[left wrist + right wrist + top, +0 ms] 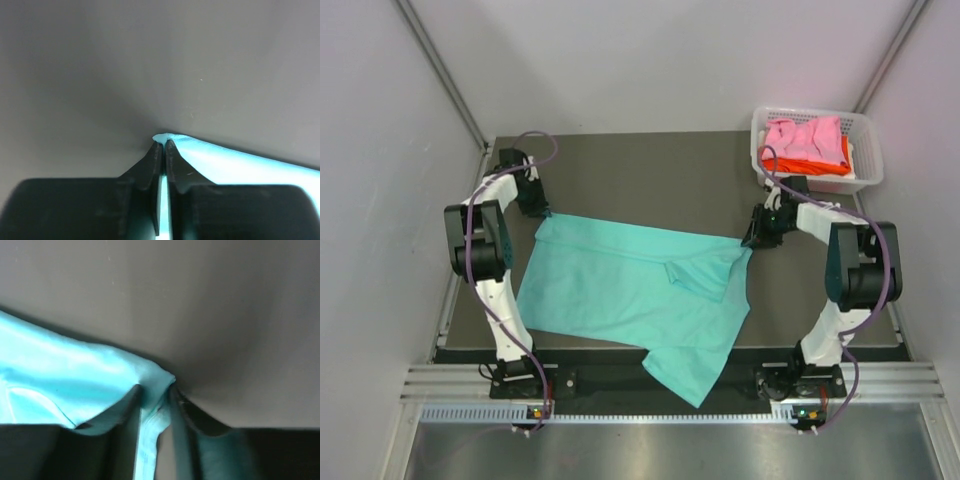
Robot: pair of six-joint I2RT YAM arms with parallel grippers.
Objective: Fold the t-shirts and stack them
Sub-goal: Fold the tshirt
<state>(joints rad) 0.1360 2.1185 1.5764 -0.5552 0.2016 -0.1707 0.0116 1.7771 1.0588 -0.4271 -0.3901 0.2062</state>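
On the dark table [650, 165], a teal t-shirt [610, 285] lies spread out between the two arms. It is mostly flat, with one sleeve folded back over its right side and a lower corner hanging past the near edge. The left gripper [542, 212] sits at the shirt's far left corner. Its wrist camera shows the fingers [150, 162] pressed nearly together, pinching a thin edge of teal cloth. The right gripper [753, 238] sits at the far right corner, its fingers narrowly parted and gripping a bunched fold of the same cloth. At the table's far right corner stands a white lattice basket [871, 152]. It holds a pink t-shirt [805, 138] lying on top of an orange t-shirt [825, 168].
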